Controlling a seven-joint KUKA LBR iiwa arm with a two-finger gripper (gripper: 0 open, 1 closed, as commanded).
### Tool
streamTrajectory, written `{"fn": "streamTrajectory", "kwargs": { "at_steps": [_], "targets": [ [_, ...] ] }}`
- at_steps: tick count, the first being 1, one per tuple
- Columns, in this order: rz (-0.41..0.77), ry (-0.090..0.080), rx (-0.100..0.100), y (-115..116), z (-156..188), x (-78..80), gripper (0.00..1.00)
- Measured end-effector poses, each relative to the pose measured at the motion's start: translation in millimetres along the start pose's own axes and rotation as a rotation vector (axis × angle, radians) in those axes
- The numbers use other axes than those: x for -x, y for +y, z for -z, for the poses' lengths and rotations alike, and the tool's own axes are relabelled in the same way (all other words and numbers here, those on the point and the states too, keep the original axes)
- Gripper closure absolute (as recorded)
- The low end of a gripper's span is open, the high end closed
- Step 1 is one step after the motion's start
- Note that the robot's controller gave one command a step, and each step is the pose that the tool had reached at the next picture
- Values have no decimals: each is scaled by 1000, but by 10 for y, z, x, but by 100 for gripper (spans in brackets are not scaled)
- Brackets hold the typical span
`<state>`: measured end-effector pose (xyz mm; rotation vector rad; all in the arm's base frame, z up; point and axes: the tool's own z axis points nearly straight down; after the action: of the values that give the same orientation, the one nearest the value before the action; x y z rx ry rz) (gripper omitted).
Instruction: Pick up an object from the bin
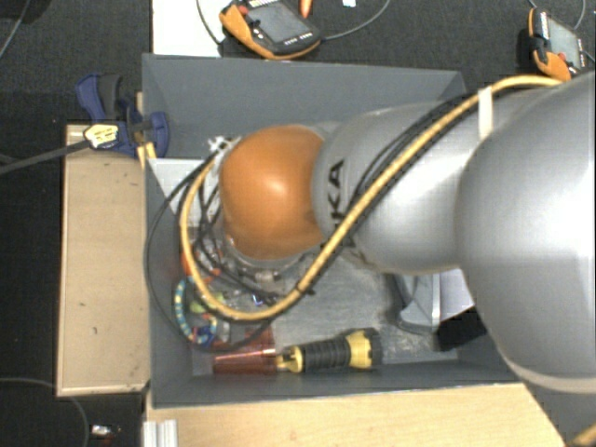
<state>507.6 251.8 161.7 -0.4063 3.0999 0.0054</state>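
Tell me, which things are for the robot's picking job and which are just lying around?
For the job: arm, grey bin, and in it the black-and-yellow tool and blue-green coil.
Just lying about: orange-and-black gadget and white sheet, outside the bin.

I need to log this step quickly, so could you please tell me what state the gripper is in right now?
Gripper: cannot be told; it sits under the arm's orange cover at the left side of the bin.
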Motion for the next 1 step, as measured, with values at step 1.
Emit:
{"fn": "streamTrajectory", "kwargs": {
  "at_steps": [1],
  "targets": [
    [752,9,5,30,-417,-205,0]
  ]
}}
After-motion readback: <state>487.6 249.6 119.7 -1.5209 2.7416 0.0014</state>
